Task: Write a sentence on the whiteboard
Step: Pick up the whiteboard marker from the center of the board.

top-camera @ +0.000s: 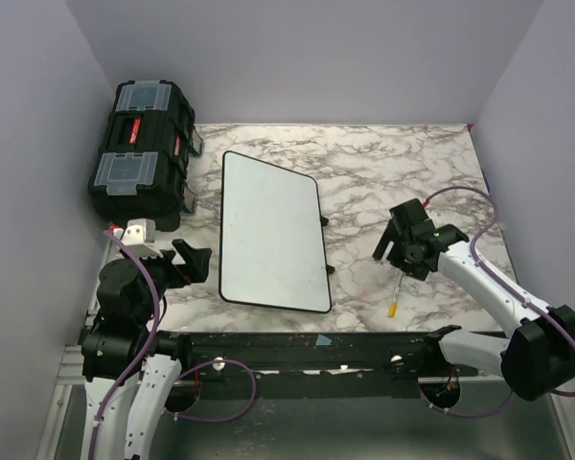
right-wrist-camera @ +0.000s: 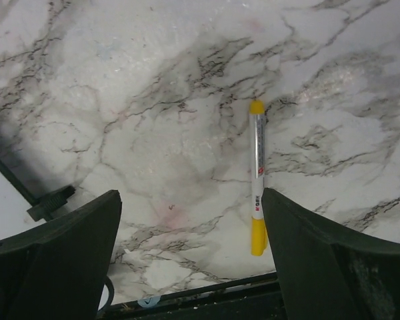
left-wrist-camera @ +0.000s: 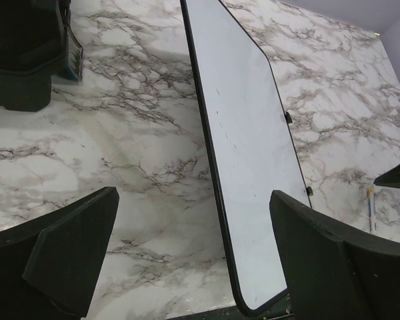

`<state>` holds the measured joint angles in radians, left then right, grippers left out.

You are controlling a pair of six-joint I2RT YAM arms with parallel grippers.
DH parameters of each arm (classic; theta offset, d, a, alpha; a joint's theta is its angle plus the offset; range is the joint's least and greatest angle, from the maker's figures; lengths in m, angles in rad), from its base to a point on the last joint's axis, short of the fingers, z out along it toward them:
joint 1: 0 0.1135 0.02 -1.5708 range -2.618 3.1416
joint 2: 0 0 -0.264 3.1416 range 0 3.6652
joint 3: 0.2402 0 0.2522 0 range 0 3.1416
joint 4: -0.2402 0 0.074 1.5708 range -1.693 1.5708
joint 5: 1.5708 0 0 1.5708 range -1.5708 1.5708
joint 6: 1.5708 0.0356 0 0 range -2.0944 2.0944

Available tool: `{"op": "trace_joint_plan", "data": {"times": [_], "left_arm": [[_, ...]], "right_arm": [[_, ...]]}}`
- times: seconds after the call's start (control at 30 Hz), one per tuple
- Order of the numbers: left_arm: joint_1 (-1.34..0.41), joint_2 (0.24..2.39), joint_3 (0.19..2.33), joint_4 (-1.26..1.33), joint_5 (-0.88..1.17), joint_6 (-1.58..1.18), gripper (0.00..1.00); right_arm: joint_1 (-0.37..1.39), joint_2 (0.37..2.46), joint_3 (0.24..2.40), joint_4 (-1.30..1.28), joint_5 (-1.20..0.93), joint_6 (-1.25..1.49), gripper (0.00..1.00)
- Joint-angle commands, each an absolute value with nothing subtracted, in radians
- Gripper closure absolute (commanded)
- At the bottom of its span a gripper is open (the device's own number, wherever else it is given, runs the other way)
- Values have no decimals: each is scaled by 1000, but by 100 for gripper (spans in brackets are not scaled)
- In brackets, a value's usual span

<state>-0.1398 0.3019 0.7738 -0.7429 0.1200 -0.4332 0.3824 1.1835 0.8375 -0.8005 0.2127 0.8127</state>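
**Both grippers open, marker lying loose right of the board**

The whiteboard [top-camera: 273,230] sits tilted on the marble table [top-camera: 393,163], a little left of centre. Its long sides run far to near, and the whole board is skewed so the near end swings rightward. The near short edge sits close to the table's front rail. The far-left corner comes near the black toolbox [top-camera: 142,149], which fills the far-left corner against the wall. Two small black feet [top-camera: 323,220] stick out along the board's right edge. The surface shows only faint specks, too weak to read as words.

The left gripper [top-camera: 187,264] sits just off the board's near-left edge, apart from it. Its fingers are spread wide with nothing between them. From the left wrist view, the board's black rim runs between the two fingers toward the near corner.

The right gripper [top-camera: 402,244] is out over open marble, well right of the board. Its fingers are also spread and hold nothing. A marker [top-camera: 394,300] with a white barrel and yellow ends lies on the table nearer the front rail, and nothing touches it. In the right wrist view it lies close beside the right-hand finger.

Bare marble stretches from the board's right edge to the right wall and beyond the board's far edge. On the left, only a narrow strip separates the board from the toolbox.
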Motion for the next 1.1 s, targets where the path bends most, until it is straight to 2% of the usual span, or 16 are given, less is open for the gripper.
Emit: {"op": "trace_joint_plan", "data": {"times": [0.0, 0.2, 0.3, 0.6, 0.67, 0.73, 0.9, 1.0, 1.07], "left_arm": [[-147, 294, 765, -735, 101, -430, 2], [-160, 301, 765, -734, 98, -430, 2], [-160, 303, 766, -738, 93, -430, 2], [-154, 318, 769, -738, 92, -428, 2], [-151, 320, 770, -736, 97, -426, 2], [-151, 321, 772, -734, 100, -425, 1], [-152, 332, 768, -728, 103, -419, 1], [-152, 333, 772, -730, 103, -421, 1], [-152, 333, 772, -732, 102, -423, 2]], "right_arm": [[397, 1140, 759, -800, 336, 947, 15], [397, 1131, 666, -758, 400, 1025, 21], [396, 1111, 601, -693, 396, 1037, 32], [397, 1179, 582, -638, 406, 1028, 49], [397, 1188, 583, -628, 404, 1023, 67], [397, 1198, 585, -623, 399, 1020, 78], [397, 1227, 591, -615, 379, 1004, 83], [396, 1226, 589, -611, 370, 997, 96], [396, 1223, 587, -608, 362, 992, 97]]}}
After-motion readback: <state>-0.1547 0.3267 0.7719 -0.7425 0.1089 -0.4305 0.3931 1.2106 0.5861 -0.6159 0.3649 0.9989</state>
